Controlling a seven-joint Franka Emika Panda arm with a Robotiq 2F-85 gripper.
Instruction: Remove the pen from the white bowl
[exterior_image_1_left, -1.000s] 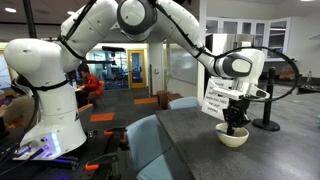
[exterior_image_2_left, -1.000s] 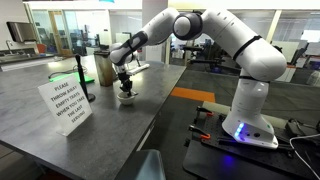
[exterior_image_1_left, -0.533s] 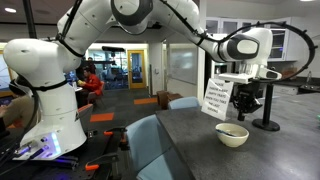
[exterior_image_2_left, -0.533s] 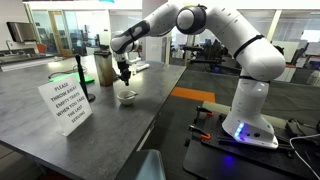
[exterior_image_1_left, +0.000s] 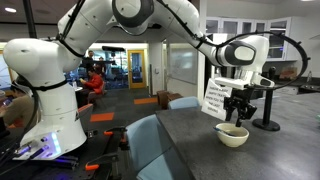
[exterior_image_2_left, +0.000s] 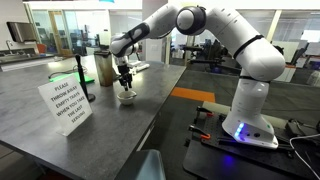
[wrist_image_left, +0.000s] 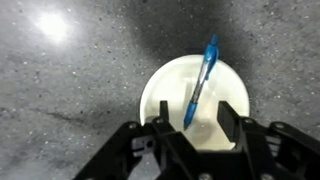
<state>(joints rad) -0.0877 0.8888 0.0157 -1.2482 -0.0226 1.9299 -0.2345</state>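
The white bowl (wrist_image_left: 160, 95) sits on the dark speckled table and shows in both exterior views (exterior_image_1_left: 233, 136) (exterior_image_2_left: 126, 97). A blue pen (wrist_image_left: 201, 80) lies slanted in it, its upper end over the far rim and its lower tip between my fingers. My gripper (wrist_image_left: 197, 125) is open and hangs straight over the bowl, one finger on each side of the pen's tip, not closed on it. In both exterior views the gripper (exterior_image_1_left: 236, 117) (exterior_image_2_left: 125, 85) is just above the bowl. The pen is small but can be made out in one of them.
A printed paper sign (exterior_image_1_left: 217, 99) (exterior_image_2_left: 66, 102) stands near the bowl. A black post with a round base (exterior_image_1_left: 266, 112) (exterior_image_2_left: 84, 80) is beside it. A metal cylinder (exterior_image_2_left: 104, 68) stands behind the bowl. The table edge (exterior_image_2_left: 170, 95) runs past the bowl's side.
A second ago the gripper was down at the bowl. It then rose well above it, and has now come back down to just over the bowl. The bowl has not moved.
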